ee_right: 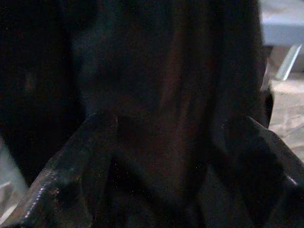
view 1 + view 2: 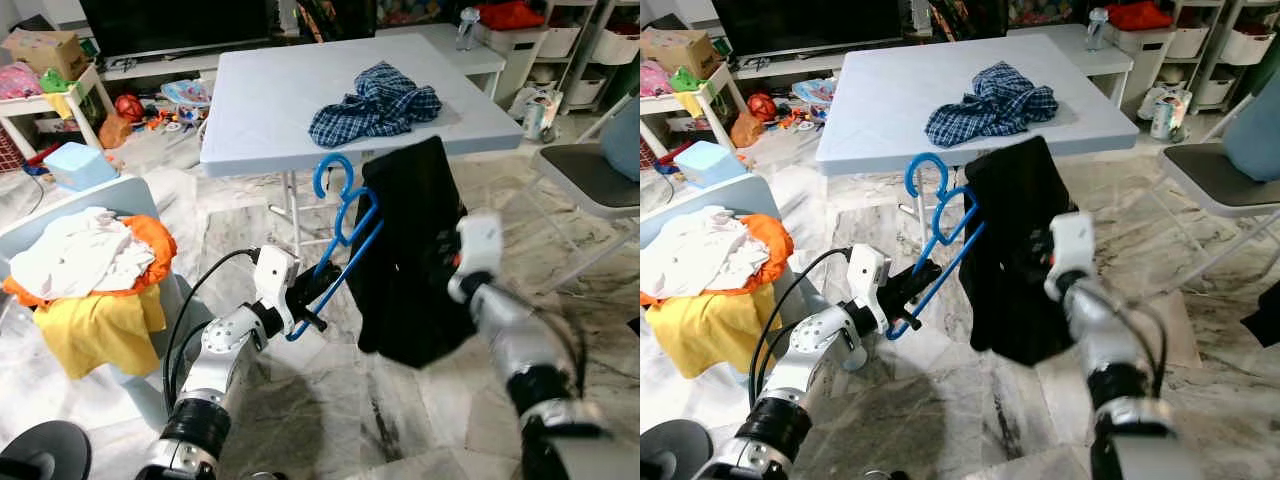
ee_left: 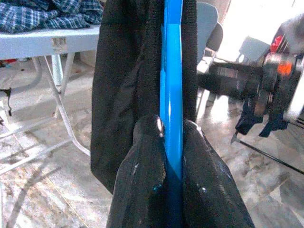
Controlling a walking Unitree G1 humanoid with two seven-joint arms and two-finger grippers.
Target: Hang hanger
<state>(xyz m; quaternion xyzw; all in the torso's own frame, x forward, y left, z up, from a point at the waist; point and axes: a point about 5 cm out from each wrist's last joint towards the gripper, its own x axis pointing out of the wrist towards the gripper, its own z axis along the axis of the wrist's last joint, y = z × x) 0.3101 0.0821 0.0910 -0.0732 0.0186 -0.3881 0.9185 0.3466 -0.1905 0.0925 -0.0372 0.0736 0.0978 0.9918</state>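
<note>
One blue hanger stands tilted in the air in front of the white table, hook uppermost. My left gripper (image 2: pixel 305 300) is shut on its lower end; in the left wrist view its fingers (image 3: pixel 142 156) pinch the blue bar (image 3: pixel 172 71). A black garment (image 2: pixel 410 260) hangs from the hanger, draped down toward the floor. My right gripper (image 1: pixel 166 123) is pressed against the garment's right side, and its fingers (image 1: pixel 71 175) are spread wide with the dark cloth (image 1: pixel 156 71) between them. The right wrist (image 2: pixel 478 250) shows white beside the garment.
A white folding table (image 2: pixel 260 110) carries a blue plaid shirt (image 2: pixel 378 103). A chair at the left holds a pile of white, orange and yellow clothes (image 2: pixel 90 270). A grey folding chair (image 2: pixel 590 175) stands at the right. Toys and boxes clutter the far floor.
</note>
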